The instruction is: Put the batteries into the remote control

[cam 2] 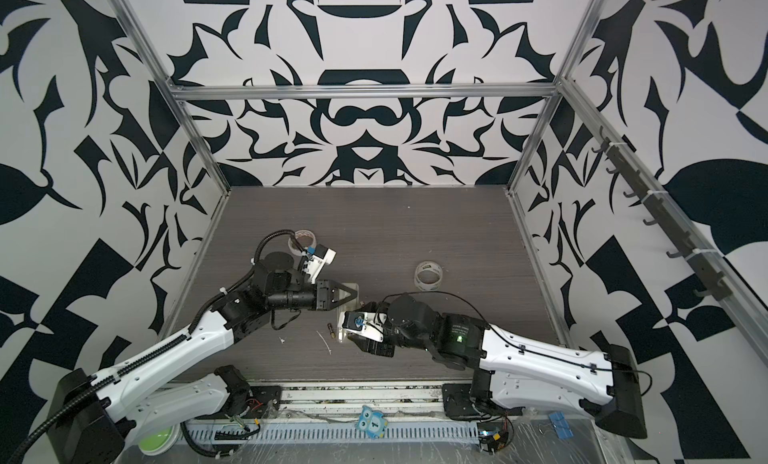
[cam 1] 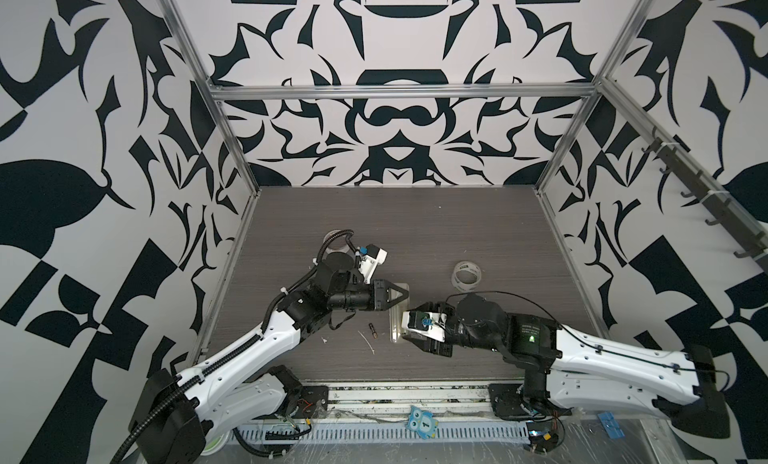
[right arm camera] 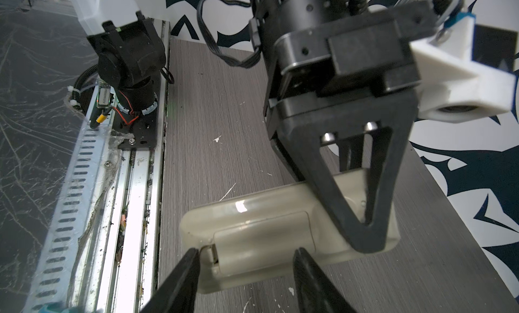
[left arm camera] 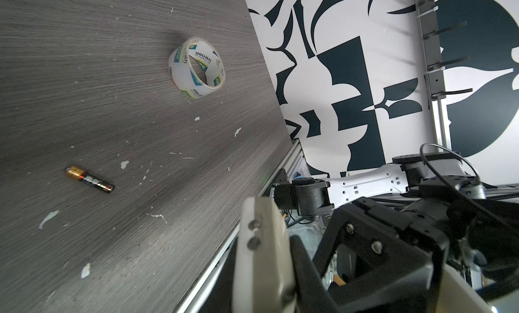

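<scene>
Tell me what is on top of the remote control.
The shut left gripper grips the remote control, one finger over its beige back. The battery cover sits in place, hiding the compartment.

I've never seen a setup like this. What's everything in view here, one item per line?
remote control: one, beige, back up, held in the air by the left gripper.
battery: one in view, dark with gold end, loose on the table.
tape rolls: two, clear, one right of the remote in both top views, the other half hidden by the left arm.
white scraps: several, white, scattered near the battery.
small blue item: one, blue, front rail.
hooks: several, dark, right wall.
table: one, grey wood grain, under everything.
left gripper: one, black, shut, holding the remote's far end.
right gripper: one, black, open, fingers over the remote's near end.
</scene>
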